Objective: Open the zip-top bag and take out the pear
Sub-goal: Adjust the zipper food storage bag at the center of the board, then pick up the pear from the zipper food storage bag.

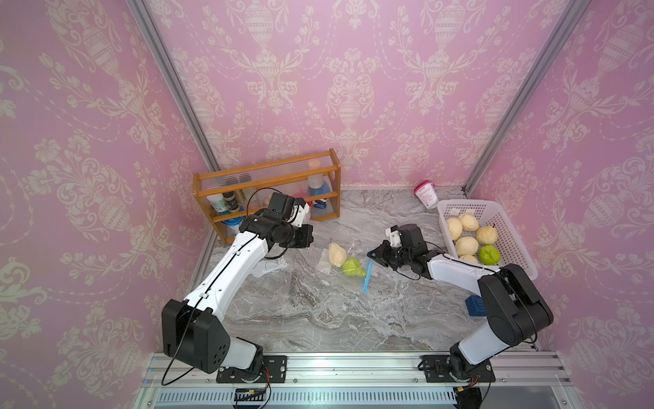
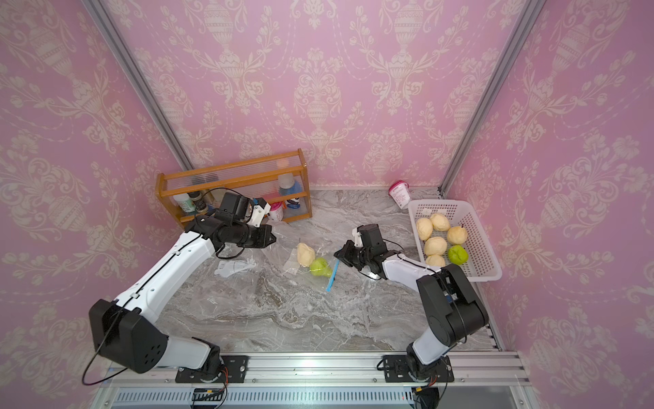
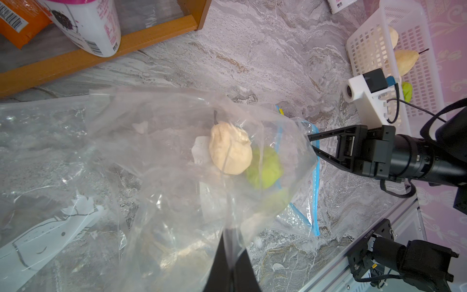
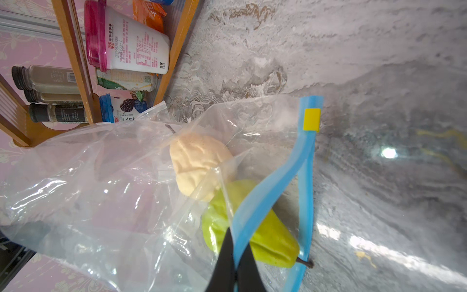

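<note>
The clear zip-top bag (image 1: 327, 260) lies mid-table, with a blue zip strip (image 4: 307, 177) and a yellow slider (image 4: 311, 119) at one end of it. The mouth gapes. Inside lie a pale pear (image 3: 230, 149) and a green pear (image 4: 270, 240), which pokes through the mouth. My left gripper (image 3: 232, 246) is shut on the plastic at the bag's closed end. Opposite it, my right gripper (image 4: 237, 237) is shut on the upper lip of the strip. Both top views show the pale pear (image 1: 336, 255), the green pear (image 2: 320, 267) and the grippers (image 1: 369, 254) (image 2: 274, 238) at either side.
A white basket (image 1: 520, 248) with several pears stands at the right. A wooden rack (image 1: 269, 170) of bottles stands at the back left, a pink-lidded tub (image 1: 426, 193) at the back. Another clear printed bag (image 3: 50, 227) lies under the left arm. A blue block (image 1: 476, 306) sits by the right arm.
</note>
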